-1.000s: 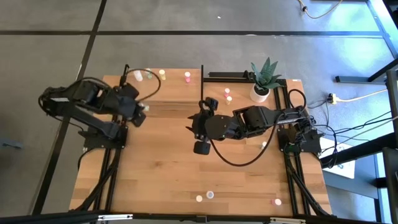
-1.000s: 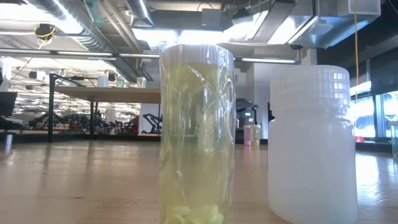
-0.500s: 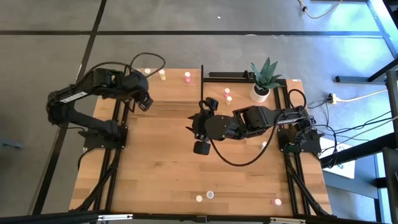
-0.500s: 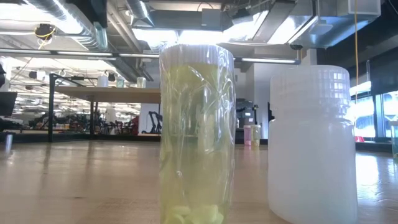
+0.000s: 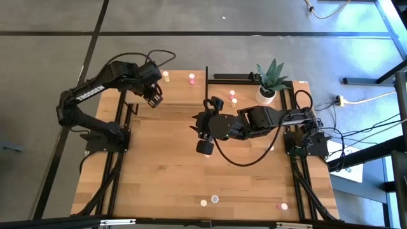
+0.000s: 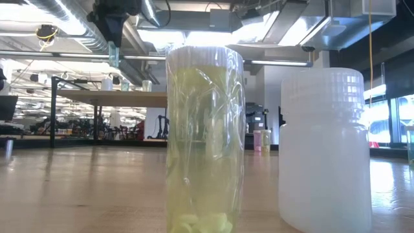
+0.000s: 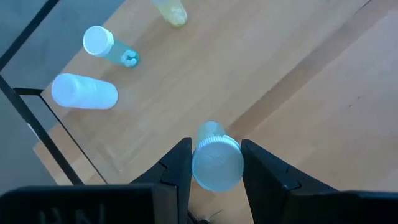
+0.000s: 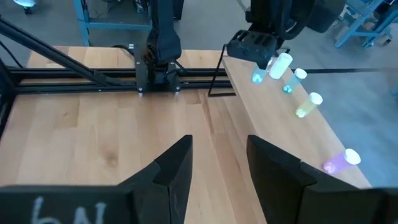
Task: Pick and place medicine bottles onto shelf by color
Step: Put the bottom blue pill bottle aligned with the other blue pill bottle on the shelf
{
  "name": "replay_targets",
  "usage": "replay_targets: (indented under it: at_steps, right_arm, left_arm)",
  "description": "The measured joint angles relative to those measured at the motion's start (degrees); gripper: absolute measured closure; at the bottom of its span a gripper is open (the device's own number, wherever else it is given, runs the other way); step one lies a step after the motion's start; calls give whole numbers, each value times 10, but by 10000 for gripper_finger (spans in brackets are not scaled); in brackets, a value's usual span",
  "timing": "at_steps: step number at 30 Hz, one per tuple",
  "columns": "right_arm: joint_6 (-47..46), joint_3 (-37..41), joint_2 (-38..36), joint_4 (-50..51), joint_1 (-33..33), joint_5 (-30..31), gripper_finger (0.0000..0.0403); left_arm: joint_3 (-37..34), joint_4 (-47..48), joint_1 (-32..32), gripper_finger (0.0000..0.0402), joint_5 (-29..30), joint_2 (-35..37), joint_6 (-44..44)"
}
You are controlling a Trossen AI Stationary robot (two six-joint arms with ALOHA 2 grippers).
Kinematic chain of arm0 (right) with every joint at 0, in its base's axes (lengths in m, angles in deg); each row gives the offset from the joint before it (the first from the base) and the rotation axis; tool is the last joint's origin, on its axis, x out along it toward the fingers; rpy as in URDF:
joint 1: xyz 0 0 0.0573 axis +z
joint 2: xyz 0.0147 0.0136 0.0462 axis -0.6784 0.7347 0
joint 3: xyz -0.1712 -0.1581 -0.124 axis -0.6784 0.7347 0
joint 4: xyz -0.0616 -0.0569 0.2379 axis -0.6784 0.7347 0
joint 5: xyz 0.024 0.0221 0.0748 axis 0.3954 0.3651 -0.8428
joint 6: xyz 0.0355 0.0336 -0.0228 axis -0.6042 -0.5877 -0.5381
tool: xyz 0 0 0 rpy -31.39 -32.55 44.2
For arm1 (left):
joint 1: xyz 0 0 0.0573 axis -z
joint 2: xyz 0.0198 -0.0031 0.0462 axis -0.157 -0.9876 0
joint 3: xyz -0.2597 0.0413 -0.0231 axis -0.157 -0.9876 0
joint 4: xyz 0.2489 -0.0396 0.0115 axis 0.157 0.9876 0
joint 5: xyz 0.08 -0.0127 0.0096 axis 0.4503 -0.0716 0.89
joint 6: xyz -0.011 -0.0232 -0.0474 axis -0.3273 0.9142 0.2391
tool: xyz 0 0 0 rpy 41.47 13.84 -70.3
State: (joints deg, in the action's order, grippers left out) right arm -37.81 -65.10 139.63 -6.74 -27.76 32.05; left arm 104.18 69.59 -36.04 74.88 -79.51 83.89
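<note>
Big picture first: the wooden table (image 5: 159, 178) fills the high view, and the raised shelf (image 5: 178, 89) runs along its 12 o'clock edge, with a potted plant (image 5: 267, 79) off at 1 o'clock. The left arm reaches up to about 11 o'clock, and its left pincer (image 5: 154, 98) hangs over the shelf's front edge, clenched on a white-capped bottle (image 7: 216, 163). The fingers (image 7: 177, 168) press in from both sides right at the cap and shoulder, and the bottle points down toward the planks. The right arm stretches in from 3 o'clock to near the table's centre, and its right pincer (image 8: 217, 146) waits there released, with nothing between the jaws. On the shelf near the carried bottle, a white bottle (image 7: 84, 91) stands upright, a white-capped blue-green one (image 7: 102, 42) sits just beside it, and a yellow one (image 7: 171, 11) is a little further along. More bottles wait at the table's 6 o'clock edge, a pale pair (image 5: 209, 201) and a pink one (image 5: 283, 205) toward 5 o'clock. As for handling, I'd judge these bottles to be very light, stiff plastic, smooth and round. That makes them easy to squirt out of a pinch, and likely to roll once tipped. The safest hold looks to be square across the cap or just under it, where the ridged rim gives some bite, with the bottle set down upright and let go gently.
</note>
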Motion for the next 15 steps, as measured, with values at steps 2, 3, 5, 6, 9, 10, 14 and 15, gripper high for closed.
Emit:
replay_targets:
  at_steps: [2, 3, 5, 6, 9, 10, 14, 15]
  right_arm:
    - [0, 0, 0, -1, -2, 14, 249]
    - [0, 0, 0, -1, -2, 23, 249]
    - [2, 0, 0, -4, -2, 43, 249]
    - [3, 0, 0, -4, -2, 50, 249]
    - [15, 0, 0, -4, -2, 56, 249]
    - [18, 0, 0, -4, -2, 56, 249]
    - [16, 0, 0, -4, -2, 56, 249]
    - [15, 0, 0, -4, -2, 56, 249]
  left_arm:
    - [0, 0, -8, 296, -2, -3, 0]
    - [0, 0, -11, 296, -3, -5, -1]
    - [0, 0, -18, 296, -10, -9, -1]
    - [0, 0, -20, 296, -10, -10, -1]
    - [0, -1, -28, 296, -10, -15, -1]
    - [0, -2, -31, 296, -10, -17, -1]
    - [-5, -22, -42, 296, -10, -22, -1]
    - [-11, -33, -45, 296, -10, -22, -4]
